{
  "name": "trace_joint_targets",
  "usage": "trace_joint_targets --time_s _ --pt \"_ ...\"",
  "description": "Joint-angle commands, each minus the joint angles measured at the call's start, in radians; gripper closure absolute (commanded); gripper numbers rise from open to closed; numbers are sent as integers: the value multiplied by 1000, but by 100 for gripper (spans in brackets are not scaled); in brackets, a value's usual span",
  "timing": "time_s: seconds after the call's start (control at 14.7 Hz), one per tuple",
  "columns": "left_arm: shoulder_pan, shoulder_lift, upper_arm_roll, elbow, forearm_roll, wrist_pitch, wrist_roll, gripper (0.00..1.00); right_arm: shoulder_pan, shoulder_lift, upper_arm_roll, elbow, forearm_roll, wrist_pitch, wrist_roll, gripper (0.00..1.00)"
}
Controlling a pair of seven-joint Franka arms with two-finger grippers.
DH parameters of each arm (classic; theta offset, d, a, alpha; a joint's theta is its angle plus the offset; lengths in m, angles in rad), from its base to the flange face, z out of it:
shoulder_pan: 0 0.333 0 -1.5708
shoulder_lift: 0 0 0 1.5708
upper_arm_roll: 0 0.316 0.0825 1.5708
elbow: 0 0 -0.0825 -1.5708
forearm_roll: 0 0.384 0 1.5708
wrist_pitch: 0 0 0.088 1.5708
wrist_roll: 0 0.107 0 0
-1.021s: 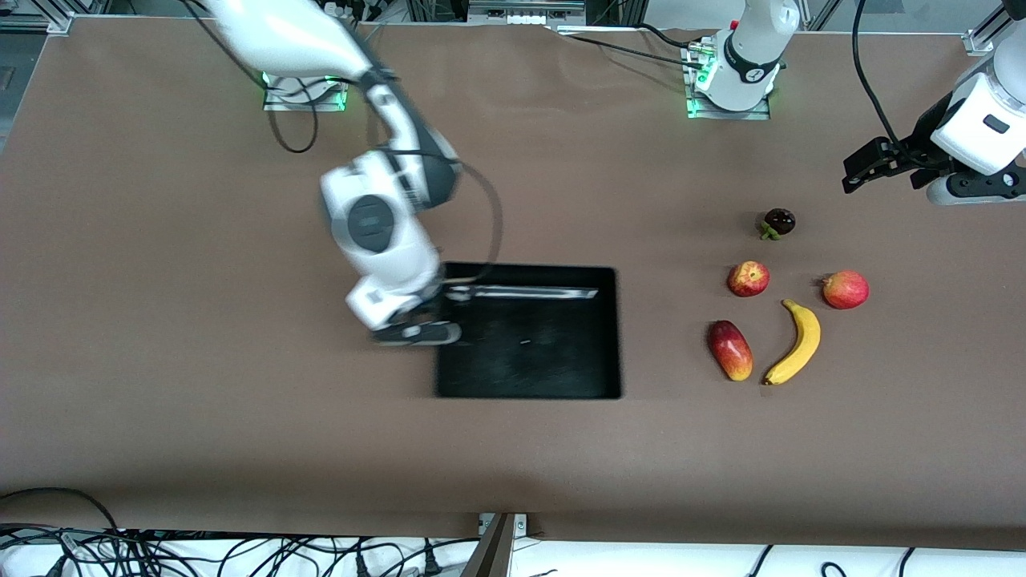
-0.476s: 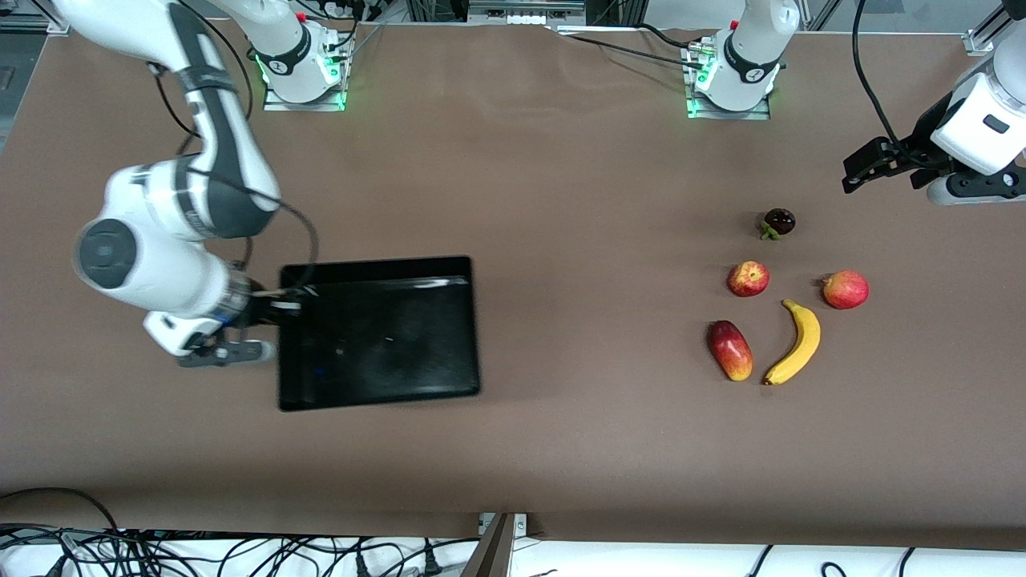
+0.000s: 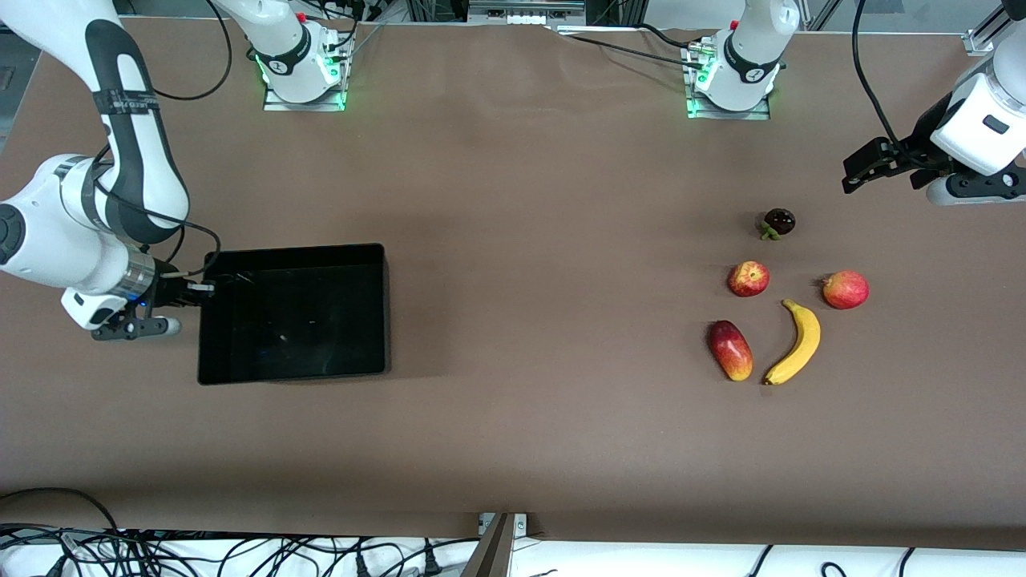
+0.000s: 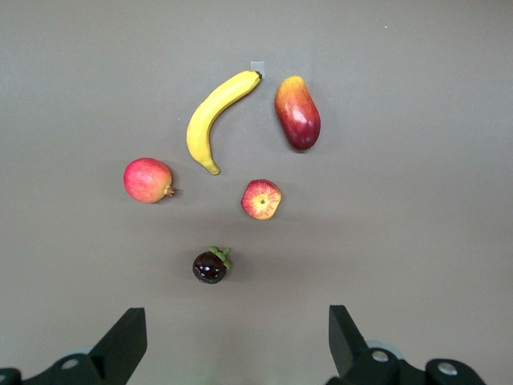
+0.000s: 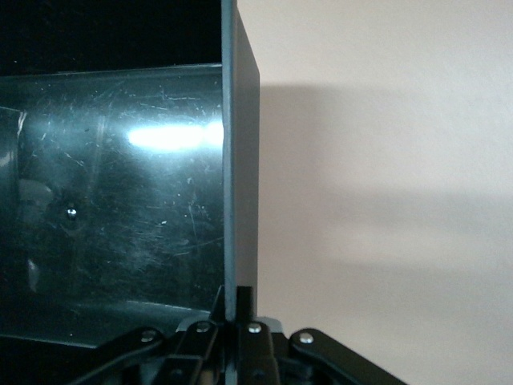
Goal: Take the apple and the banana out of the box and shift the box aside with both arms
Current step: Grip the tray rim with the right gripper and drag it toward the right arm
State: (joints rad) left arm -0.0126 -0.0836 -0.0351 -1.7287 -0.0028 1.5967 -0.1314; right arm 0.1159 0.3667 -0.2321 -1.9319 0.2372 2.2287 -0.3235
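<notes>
The black box (image 3: pixel 292 314) lies toward the right arm's end of the table. My right gripper (image 3: pixel 199 286) is shut on its end wall, and in the right wrist view the wall (image 5: pixel 240 160) runs straight between the closed fingers of that gripper (image 5: pixel 238 303). The banana (image 3: pixel 797 343) and the small apple (image 3: pixel 749 278) lie at the left arm's end. My left gripper (image 3: pixel 858 168) waits open and empty above the table near them. Its wrist view shows the banana (image 4: pixel 215 116) and the apple (image 4: pixel 261 199) past the left gripper (image 4: pixel 238 353).
A red-yellow mango (image 3: pixel 730 349) lies beside the banana. A larger round red fruit (image 3: pixel 846 289) lies beside the apple. A small dark fruit with green leaves (image 3: pixel 778 222) lies farther from the front camera. Cables hang below the table's front edge.
My right arm has pulled the box across the table from the middle toward its own end, still holding its wall. The left arm and the fruits have not moved.
</notes>
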Motion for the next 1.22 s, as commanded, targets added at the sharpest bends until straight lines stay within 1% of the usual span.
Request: trace_joint_targets --time_s 0.0,0.2,0.34,0.68,0.75,0.82,0.88,1.16 --pt "-3 24 0 46 -10 -21 -4 0 1 -65 -24 -104 74 49 -42 100" --pt "-4 24 0 46 -10 -21 -4 0 1 -65 -44 -154 82 87 -42 100" --pt "-4 24 0 46 -10 -21 -4 0 1 -65 -44 -180 82 118 -42 100" --pt "-4 24 0 46 -8 -24 -4 0 1 -45 -44 -191 82 138 -49 100" --pt "-4 24 0 46 -8 -26 -4 0 1 -43 -44 -191 82 140 -49 75" --pt "-4 24 0 46 -8 -26 -4 0 1 -43 -43 -190 82 140 -48 33" --pt "-6 24 -2 47 -6 -26 -4 0 2 -43 -42 -185 82 138 -48 0" --pt "-6 22 -16 47 -5 -26 -4 0 10 -66 -35 -133 79 114 -37 0"
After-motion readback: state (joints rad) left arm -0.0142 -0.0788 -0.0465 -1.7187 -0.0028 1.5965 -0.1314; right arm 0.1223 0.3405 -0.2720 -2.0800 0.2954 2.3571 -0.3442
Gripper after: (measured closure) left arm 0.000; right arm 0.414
